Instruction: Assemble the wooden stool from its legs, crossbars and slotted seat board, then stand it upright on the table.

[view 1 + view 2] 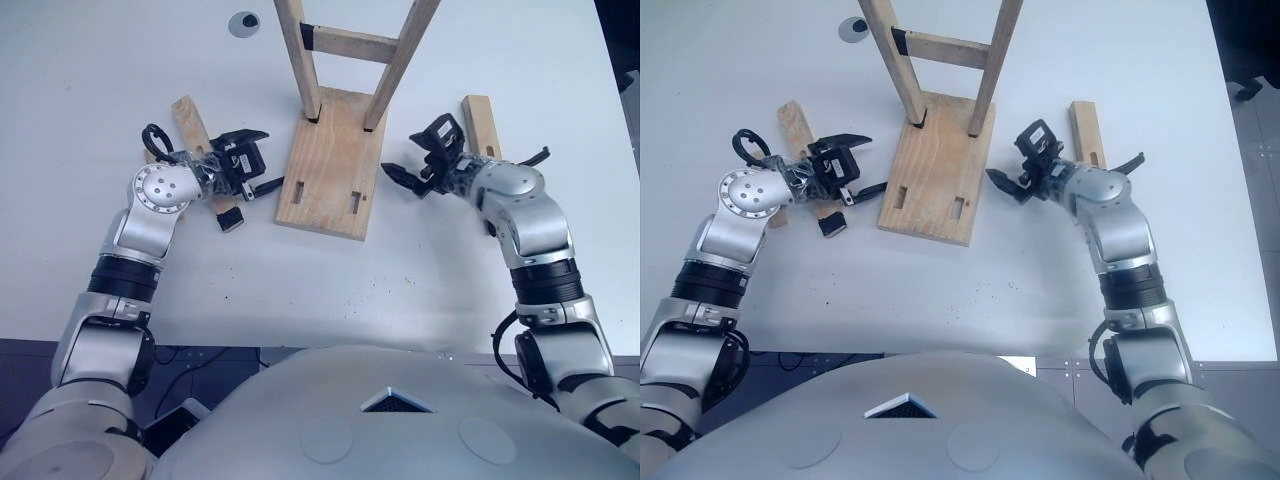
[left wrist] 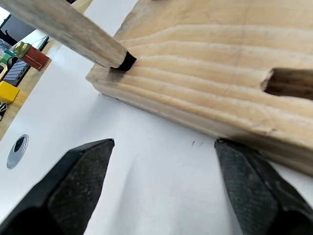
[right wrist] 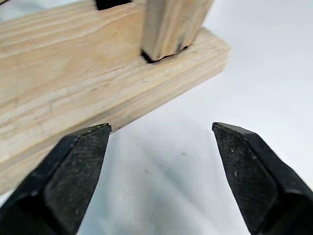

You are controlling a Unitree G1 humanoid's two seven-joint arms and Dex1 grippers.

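Seat board (image 1: 325, 165), flat on the table (image 1: 100, 80) at centre, slotted face up. Carries two legs (image 1: 298, 55) seated in the slots at its 12 o'clock end, tied together by one crossbar (image 1: 352, 44). Shows two empty slots (image 1: 300, 193) at its 6 o'clock end.

Left gripper (image 1: 260, 160) at the board's 9 o'clock, just beside the edge, jaws spread wide and holding nothing. In the left wrist view, faces the board's side wall, with bare table in the gap. Right gripper (image 1: 402, 158) at the board's 3 o'clock, likewise spread and empty, near the edge and close to the planted leg on that side.

Loose wooden piece (image 1: 190, 118) at 9 to 10 o'clock, partly under the left wrist, black-capped at its near end. Probably a single leg, though hidden in the middle. Second loose piece (image 1: 478, 118) at 2 o'clock, just behind the right wrist. Cable hole (image 1: 243, 24) at 11 o'clock, well apart from the work.

Progress, as judged: roughly half done. Done: first leg pair with its crossbar, set into the board. Left: seating the loose pieces in the two empty slots, bracing them, then turning the whole over to stand on its feet.
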